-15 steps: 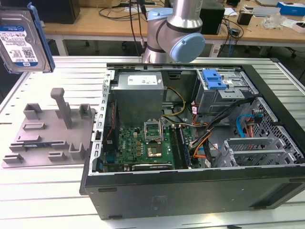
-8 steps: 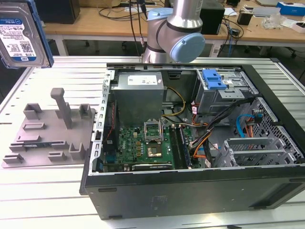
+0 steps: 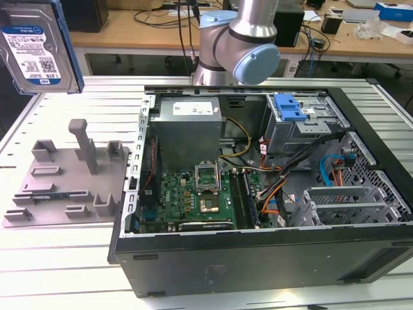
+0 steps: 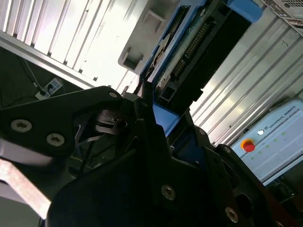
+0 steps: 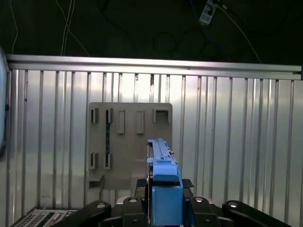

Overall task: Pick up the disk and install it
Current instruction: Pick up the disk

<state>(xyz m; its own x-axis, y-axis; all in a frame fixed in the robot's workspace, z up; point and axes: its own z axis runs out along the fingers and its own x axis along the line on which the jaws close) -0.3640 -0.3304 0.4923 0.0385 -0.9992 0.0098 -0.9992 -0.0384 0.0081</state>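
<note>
Holds the disk [image 3: 40, 46] up in the air at the exterior view's upper left, well above the grey tray [image 3: 64, 181] on the slatted table [image 3: 58, 271]. Clamps its blue-framed edge in the gripper [image 5: 164, 193], jaws closed on it, seemingly near one end. Hangs well apart from the open computer case [image 3: 258, 265].

Seen in the exterior view, a robot arm [image 3: 253, 16] of smooth silver-grey metal tubing joins a rounded pale grey joint housing [image 3: 214, 45]. A round pale blue plastic cap [image 3: 256, 62] sits at the housing's three o'clock. In the second wrist view, the matt black angular metal gripper [image 4: 165, 123] has flat link plates [image 4: 71, 118] dotted with round silver screw heads [image 4: 21, 125]. Matching screws [image 5: 100, 205] show in the first wrist view.
</note>
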